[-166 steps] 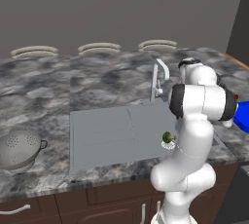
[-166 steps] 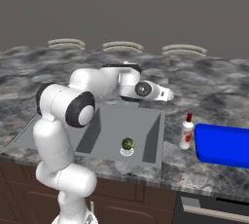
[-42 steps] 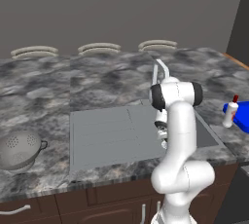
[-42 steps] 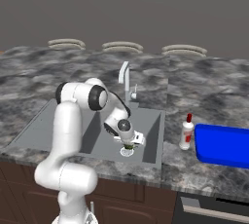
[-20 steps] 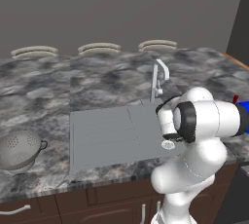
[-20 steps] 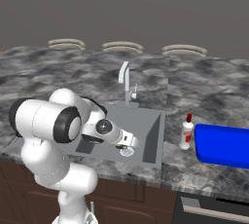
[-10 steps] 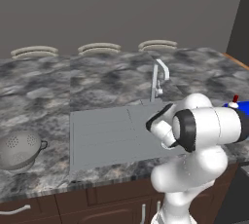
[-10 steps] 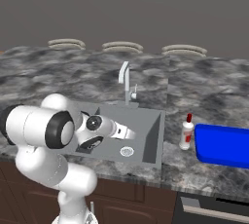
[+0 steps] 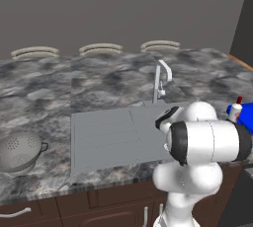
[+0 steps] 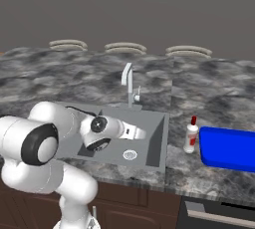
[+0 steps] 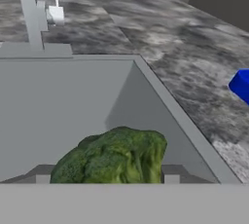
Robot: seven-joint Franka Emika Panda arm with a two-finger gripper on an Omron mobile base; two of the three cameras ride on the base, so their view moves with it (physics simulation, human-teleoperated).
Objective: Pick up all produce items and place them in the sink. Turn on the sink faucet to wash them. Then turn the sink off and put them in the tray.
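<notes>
Broccoli (image 11: 114,157) sits right between our gripper (image 11: 104,175) tips in the hand view, so we judge the fingers closed on it, the floret carried just ahead of the hand. A second ago the gripper was down at the floor of the sink (image 10: 154,143), over the drain (image 10: 130,155); now the drain lies bare in the right base view and no floret rests in the basin, so we take the pick as done and the lift as begun. Compared with two seconds ago the arm has folded back toward the base, the wrist brought down into the basin, and the big forearm now blocks much of the sink in the left base view. Faucet (image 11: 30,16) stands ahead and to the upper left of the hand; no water shows from it. Tray (image 11: 241,85) appears as a blue corner off to the right of the hand, beyond the basin wall, with a red-capped bottle (image 10: 191,135) between sink and tray. Next we judge a carry rightward over the basin edge, keeping clear of that bottle.
</notes>
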